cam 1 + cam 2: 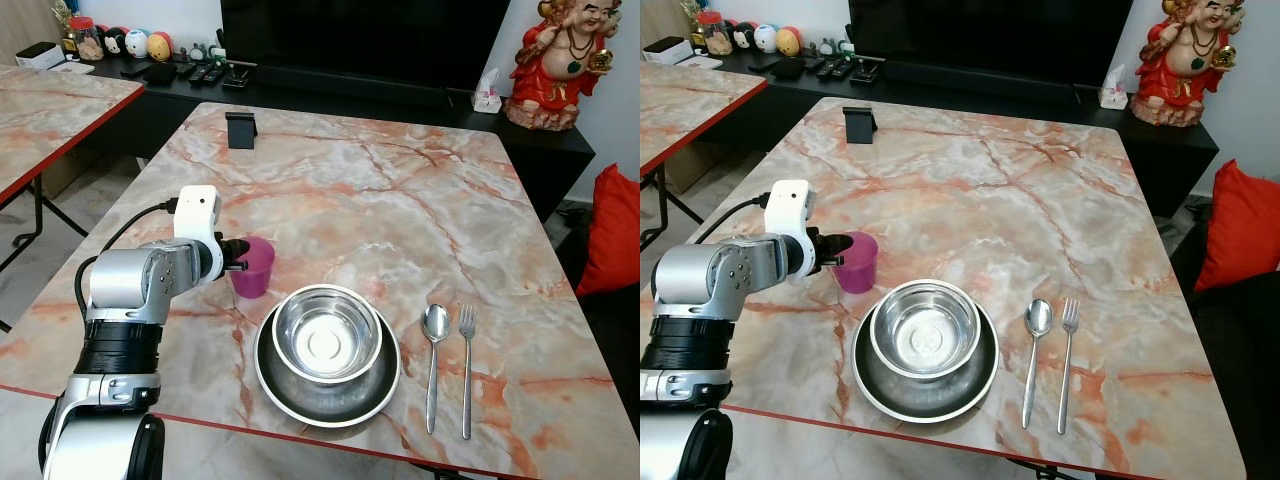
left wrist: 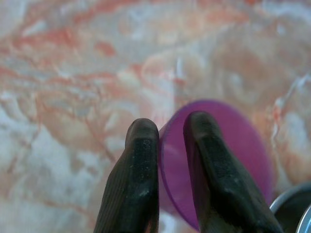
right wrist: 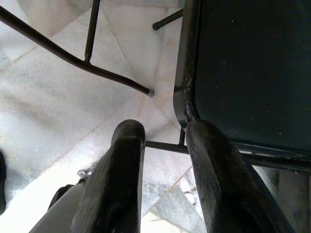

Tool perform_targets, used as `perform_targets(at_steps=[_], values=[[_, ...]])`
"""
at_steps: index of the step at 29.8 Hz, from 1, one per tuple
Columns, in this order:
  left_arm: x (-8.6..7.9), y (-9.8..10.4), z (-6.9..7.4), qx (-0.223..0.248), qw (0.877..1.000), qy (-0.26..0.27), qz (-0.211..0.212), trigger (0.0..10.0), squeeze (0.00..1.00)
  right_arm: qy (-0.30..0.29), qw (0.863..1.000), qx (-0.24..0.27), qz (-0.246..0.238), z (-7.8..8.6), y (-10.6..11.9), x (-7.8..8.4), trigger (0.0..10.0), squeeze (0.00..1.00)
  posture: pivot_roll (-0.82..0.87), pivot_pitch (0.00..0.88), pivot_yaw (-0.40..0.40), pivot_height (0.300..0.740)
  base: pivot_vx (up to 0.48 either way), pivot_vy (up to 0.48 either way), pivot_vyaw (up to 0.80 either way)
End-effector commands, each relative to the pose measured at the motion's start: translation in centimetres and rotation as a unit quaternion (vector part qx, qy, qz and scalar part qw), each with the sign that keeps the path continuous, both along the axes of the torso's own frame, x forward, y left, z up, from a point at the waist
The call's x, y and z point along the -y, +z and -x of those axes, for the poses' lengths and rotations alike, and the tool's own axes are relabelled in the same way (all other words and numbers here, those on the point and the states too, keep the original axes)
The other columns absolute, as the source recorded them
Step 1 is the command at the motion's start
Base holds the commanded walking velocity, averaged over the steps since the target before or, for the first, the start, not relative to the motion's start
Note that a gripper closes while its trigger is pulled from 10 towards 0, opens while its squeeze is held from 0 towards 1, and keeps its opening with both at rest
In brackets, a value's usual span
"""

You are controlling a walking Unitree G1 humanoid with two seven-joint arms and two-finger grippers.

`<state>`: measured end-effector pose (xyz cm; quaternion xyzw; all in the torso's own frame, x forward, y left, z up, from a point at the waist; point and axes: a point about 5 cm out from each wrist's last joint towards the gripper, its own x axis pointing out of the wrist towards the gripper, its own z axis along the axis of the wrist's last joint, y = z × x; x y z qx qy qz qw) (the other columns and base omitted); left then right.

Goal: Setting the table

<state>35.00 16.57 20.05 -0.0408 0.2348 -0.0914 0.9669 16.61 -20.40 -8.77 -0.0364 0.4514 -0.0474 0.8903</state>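
Left gripper (image 2: 165,145) straddles the purple cup's (image 1: 256,268) rim as a place setting takes shape on the marble table (image 1: 400,190).

The cup stands upright just left of the steel bowl (image 1: 327,334) nested in its plate (image 1: 290,392), with the spoon (image 1: 434,350) and fork (image 1: 466,365) to their right. One black finger sits inside the cup, one outside, nearly closed on the wall. The right gripper (image 3: 165,160) hangs idle, slightly parted, holding nothing.

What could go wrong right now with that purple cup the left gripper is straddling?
The left end effector only straddles the purple cup's thin rim, one finger inside, so the cup may tilt or slip out. It stands close beside the steel plate and bowl; a sideways move could knock them.
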Motion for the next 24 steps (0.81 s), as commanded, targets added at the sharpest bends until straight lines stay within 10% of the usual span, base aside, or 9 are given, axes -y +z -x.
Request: perform_targets(at_steps=[1, 24], values=[[0.2, 1.9, -0.3, 0.043, 0.999, 0.003, 0.008, 10.0, 0.00, -0.005, 1.000, 0.000, 0.000, -0.1, 0.0, 0.2, 10.0, 0.00, 0.12, 0.000, -0.070, 0.728, 0.000, 0.000, 0.00], [0.1, 0.4, 0.0, 0.026, 0.999, 0.014, 0.014, 10.0, 0.00, -0.001, 1.000, -0.003, 0.001, 0.0, 0.0, 0.2, 10.0, 0.00, 0.13, 0.000, -0.072, 0.728, 0.000, 0.000, 0.00]])
